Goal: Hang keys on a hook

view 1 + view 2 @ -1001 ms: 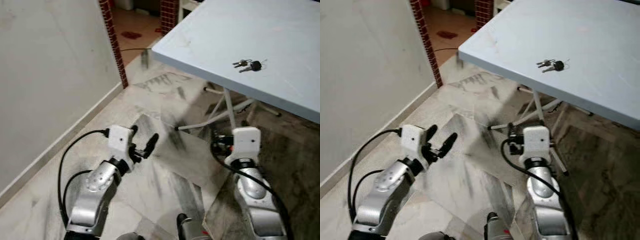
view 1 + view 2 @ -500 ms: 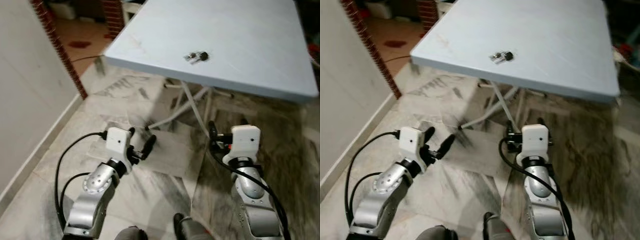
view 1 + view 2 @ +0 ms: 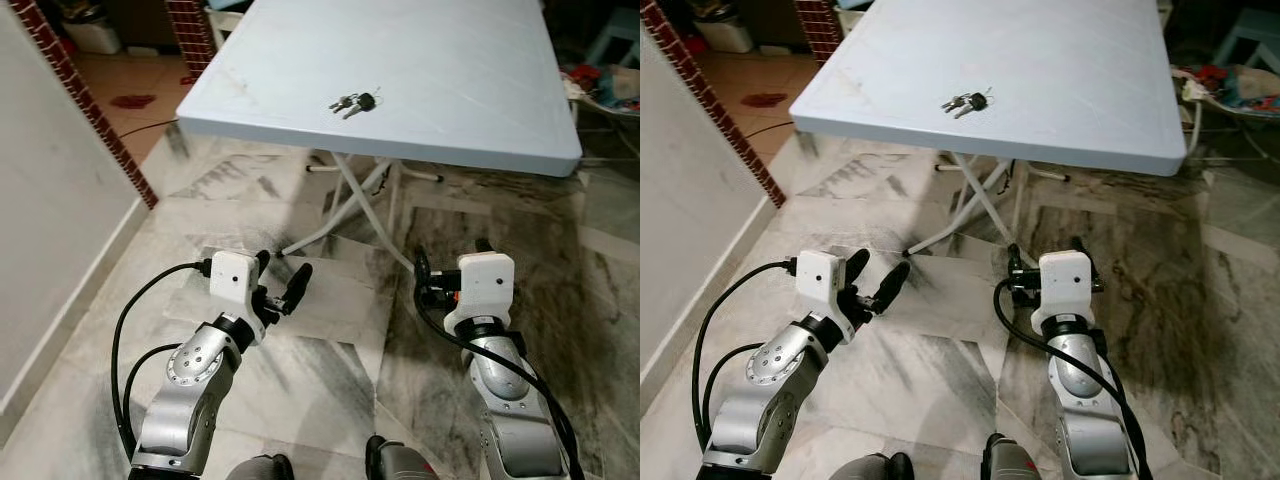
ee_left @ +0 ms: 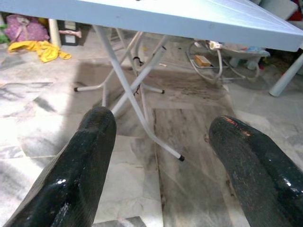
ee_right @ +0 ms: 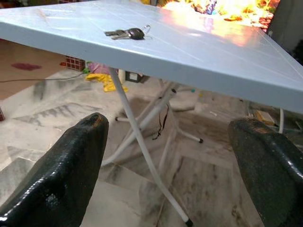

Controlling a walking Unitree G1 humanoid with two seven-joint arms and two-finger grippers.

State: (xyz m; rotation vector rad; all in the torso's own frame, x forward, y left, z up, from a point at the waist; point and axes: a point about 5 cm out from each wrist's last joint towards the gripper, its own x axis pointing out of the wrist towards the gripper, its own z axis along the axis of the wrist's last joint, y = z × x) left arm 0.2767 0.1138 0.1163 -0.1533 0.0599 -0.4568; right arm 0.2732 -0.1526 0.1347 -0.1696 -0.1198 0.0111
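A bunch of keys [image 3: 352, 102] with a black fob lies near the front edge of a pale blue folding table [image 3: 450, 90]; the right wrist view has the keys [image 5: 127, 33] on the tabletop too. My left gripper [image 3: 282, 285] is held low over the floor, in front of the table, fingers apart and empty. My right gripper [image 3: 448, 262] is also low, just short of the table's front edge, open with nothing between its fingers [image 5: 61, 175]. No hook is in sight.
White folding legs [image 3: 350, 205] cross under the table. A pale wall [image 3: 50, 230] with a brick-patterned edge [image 3: 90, 110] runs along my left. Marble floor [image 3: 330, 350] lies ahead. Clutter and a blue stool [image 3: 610, 50] stand at the far right.
The camera has swung so the table now sits straight ahead and the keys are nearer the middle of the picture. Both arms keep the same low pose.
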